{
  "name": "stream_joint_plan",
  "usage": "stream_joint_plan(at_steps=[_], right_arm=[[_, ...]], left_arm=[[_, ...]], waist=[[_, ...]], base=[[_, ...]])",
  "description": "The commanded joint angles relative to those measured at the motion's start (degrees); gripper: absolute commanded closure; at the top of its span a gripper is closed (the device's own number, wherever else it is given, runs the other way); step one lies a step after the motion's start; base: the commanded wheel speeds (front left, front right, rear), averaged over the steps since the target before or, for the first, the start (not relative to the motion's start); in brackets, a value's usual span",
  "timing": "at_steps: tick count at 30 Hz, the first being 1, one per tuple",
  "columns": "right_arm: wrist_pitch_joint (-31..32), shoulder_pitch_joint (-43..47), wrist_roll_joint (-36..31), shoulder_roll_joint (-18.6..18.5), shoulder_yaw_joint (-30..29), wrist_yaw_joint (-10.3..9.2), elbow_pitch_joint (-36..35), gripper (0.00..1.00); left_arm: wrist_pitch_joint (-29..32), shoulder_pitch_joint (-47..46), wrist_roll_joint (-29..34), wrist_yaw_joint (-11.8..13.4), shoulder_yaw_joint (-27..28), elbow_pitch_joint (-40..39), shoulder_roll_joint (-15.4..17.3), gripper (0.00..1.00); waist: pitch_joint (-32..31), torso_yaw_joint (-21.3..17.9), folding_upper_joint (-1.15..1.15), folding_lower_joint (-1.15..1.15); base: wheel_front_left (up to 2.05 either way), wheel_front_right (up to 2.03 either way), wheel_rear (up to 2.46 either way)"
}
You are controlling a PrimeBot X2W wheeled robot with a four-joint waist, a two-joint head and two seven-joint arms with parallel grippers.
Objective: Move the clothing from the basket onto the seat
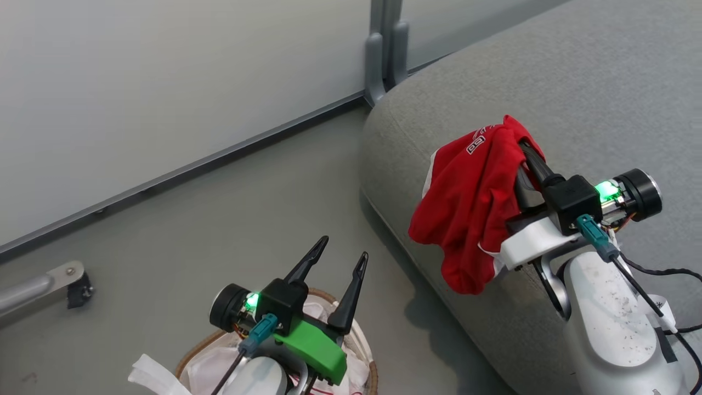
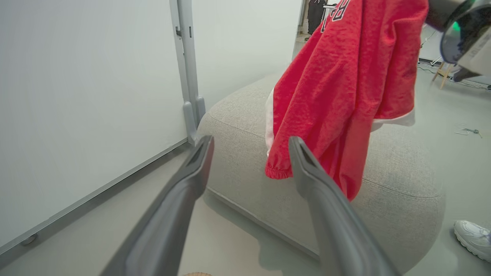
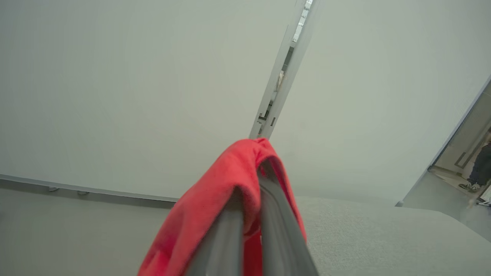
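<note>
Head view has the grey seat (image 1: 576, 82) with nothing laid flat on it yet. The basket (image 1: 200, 345) is cut off at the bottom edge; white cloth (image 1: 219, 365) shows inside, and whether more clothing remains there is hidden. One red garment (image 1: 471, 203) hangs over the seat's rounded edge, pinched in the closed right end effector (image 1: 525, 151) and not yet released. The left end effector (image 1: 345, 247) hovers over the basket, spread wide and empty.
</note>
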Motion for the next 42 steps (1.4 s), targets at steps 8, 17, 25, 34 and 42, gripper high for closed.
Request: stream_joint_plan(at_steps=[8, 17, 25, 34, 42], right_arm=[[-0.3, -1.8, 0.1, -0.1, -3.3, -0.08, -0.2, 1.00], [-0.3, -14.2, -1.1, -5.6, -12.3, -0.08, -0.9, 1.00], [-0.3, -26.0, -2.1, -13.8, -20.8, -0.08, 0.8, 1.00], [-0.2, -33.1, -2.6, -15.5, -27.6, -0.08, 5.7, 1.00], [-0.2, -31.4, -4.2, -12.5, -28.5, -0.08, 10.8, 1.00]], left_arm=[[0.0, -2.3, 1.1, -0.3, -0.6, -0.6, 0.1, 0.00], [0.0, -5.7, 2.8, -0.3, -1.8, -2.4, 1.5, 0.00], [0.0, -11.4, 3.9, -0.3, -3.7, -4.3, 2.6, 0.00], [0.0, -14.9, 5.7, -0.3, -5.0, -7.7, 3.5, 0.00], [0.0, -15.7, 6.6, -0.3, -4.1, -8.6, 4.6, 0.00]], waist=[[5.3, -4.2, 0.00, 0.00], [13.2, -0.2, 0.00, 0.00], [23.3, 5.8, 0.00, 0.00], [33.1, 11.4, 0.00, 0.00], [38.0, 12.4, 0.00, 0.00]], base=[[0.00, 0.00, 0.00], [0.00, 0.00, 0.00], [0.00, 0.00, 0.00], [0.00, 0.00, 0.00], [0.00, 0.00, 0.00]])
